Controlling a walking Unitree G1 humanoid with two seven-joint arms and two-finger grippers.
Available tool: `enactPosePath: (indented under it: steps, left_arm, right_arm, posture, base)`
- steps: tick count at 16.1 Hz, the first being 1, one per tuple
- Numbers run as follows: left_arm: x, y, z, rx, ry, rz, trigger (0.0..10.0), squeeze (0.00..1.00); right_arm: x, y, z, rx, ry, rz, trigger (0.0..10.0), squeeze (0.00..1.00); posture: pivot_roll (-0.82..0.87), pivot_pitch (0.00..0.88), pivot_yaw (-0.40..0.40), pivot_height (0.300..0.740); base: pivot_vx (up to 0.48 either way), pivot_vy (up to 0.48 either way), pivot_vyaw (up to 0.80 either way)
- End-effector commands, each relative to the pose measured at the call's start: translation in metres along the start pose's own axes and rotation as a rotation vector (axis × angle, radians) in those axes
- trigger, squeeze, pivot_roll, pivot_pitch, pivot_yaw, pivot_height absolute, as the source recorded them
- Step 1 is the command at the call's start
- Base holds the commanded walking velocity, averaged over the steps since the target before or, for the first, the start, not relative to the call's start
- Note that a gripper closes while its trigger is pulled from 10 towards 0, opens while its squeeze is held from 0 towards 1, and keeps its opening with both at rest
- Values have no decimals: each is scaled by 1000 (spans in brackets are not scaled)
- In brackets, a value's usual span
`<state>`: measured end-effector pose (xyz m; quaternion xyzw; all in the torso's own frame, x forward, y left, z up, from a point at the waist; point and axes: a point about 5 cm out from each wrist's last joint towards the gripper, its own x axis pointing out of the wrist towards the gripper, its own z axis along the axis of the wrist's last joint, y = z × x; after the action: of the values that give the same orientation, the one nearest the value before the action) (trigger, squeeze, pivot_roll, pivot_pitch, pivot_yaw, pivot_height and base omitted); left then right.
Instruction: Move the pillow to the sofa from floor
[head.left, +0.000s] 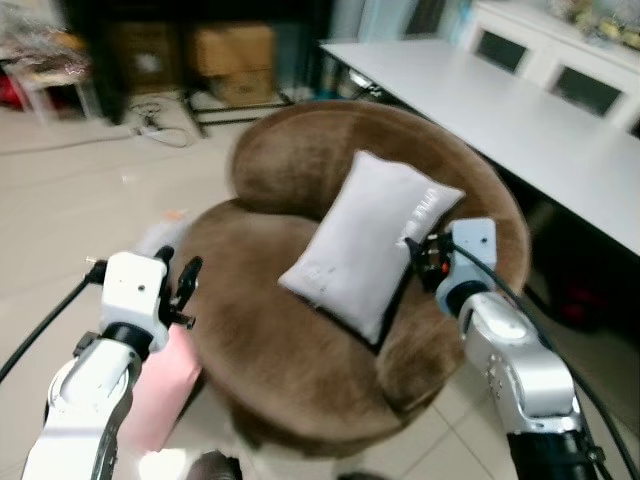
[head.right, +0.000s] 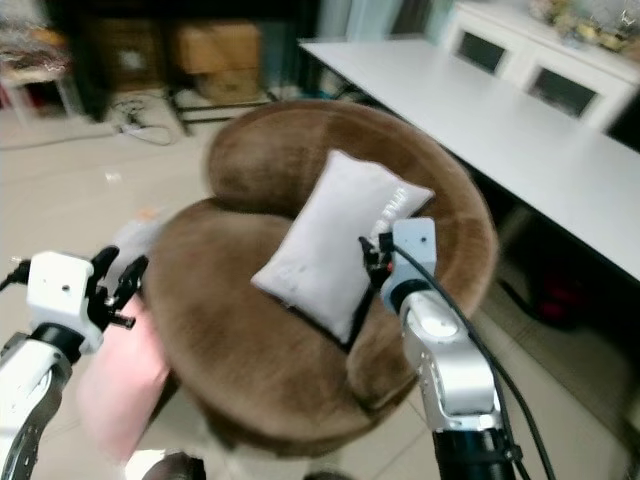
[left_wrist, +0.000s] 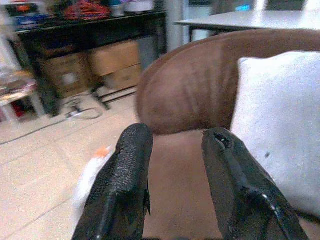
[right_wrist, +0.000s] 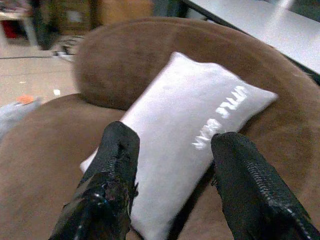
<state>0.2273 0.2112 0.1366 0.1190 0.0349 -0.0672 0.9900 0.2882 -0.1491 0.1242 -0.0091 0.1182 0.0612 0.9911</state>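
One pillow (head.left: 372, 242) on sofa (head.left: 270, 340); left fingers (left_wrist: 127, 175), right fingers (right_wrist: 117, 165) spread, empty.

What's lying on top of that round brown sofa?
A light grey pillow with white lettering lies on the brown sofa, tilted against its right arm. Whatever is beneath the pillow is hidden. Both grippers are open beside it.

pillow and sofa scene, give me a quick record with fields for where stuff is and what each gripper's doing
pillow: pale grey rectangular cushion with white lettering, lying tilted on the seat
sofa: round brown plush sofa, holding the pillow
left gripper: open, holding nothing, at the sofa's left edge
right gripper: open, beside the pillow's right edge
floor: pink item by the sofa's left side
table: long white table to the right
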Motion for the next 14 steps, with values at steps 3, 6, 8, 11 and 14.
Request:
enactPosePath:
  steps: [3, 6, 8, 11, 14]
  left_arm:
    - [3, -5, -3, 27, 1, -3, 10000, 0]
    - [7, -7, -6, 34, 6, -21, 10000, 0]
    - [10, -4, -6, 61, -2, -38, 10000, 0]
    - [15, 1, -4, 83, -32, -64, 10000, 0]
    - [21, 0, -3, 62, -43, -93, 10000, 0]
  right_arm:
    - [1, -4, -2, -31, 12, -5, 10000, 0]
    - [0, -6, -3, -37, 11, -45, 10000, 0]
    - [-3, -7, -7, -18, 18, -77, 10000, 0]
    - [-17, -10, -16, -16, 20, -129, 10000, 0]
    - [-32, -15, -23, -17, 35, -175, 10000, 0]
  posture:
    - [42, 0, -122, 740]
    - [15, 0, -45, 740]
    - [-2, 0, 17, 740]
    - [-40, 0, 93, 740]
    - [-78, 0, 134, 740]
  base:
    - [0, 0, 0]
    - [0, 0, 0]
    - [0, 0, 0]
    - [0, 0, 0]
    - [0, 0, 0]
